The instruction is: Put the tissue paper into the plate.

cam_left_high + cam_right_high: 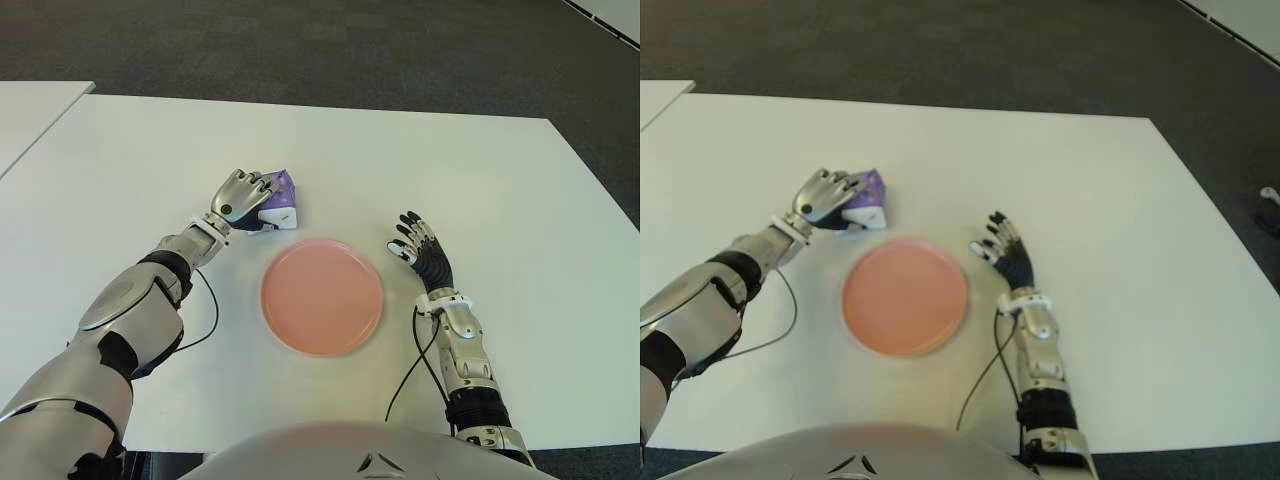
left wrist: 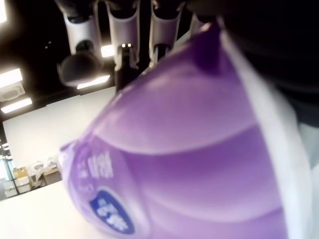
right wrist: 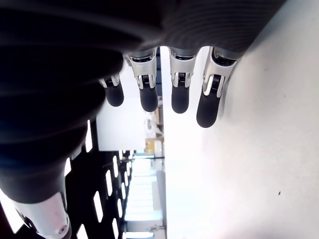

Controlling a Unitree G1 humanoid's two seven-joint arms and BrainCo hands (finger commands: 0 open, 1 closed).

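On white table [image 1: 500, 200], left hand [image 1: 240, 196] clasps purple tissue pack [image 1: 280, 198].

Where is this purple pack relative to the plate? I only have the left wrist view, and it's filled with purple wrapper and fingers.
Observer: The tissue pack sits on the table just beyond the pink plate, toward the robot's left, not in it.
Operator: Is the left hand on it?
Observer: Yes, the left hand is closed over the pack.
Operator: And the other hand?
Observer: The right hand shows beside the plate's right edge, fingers open, holding nothing.
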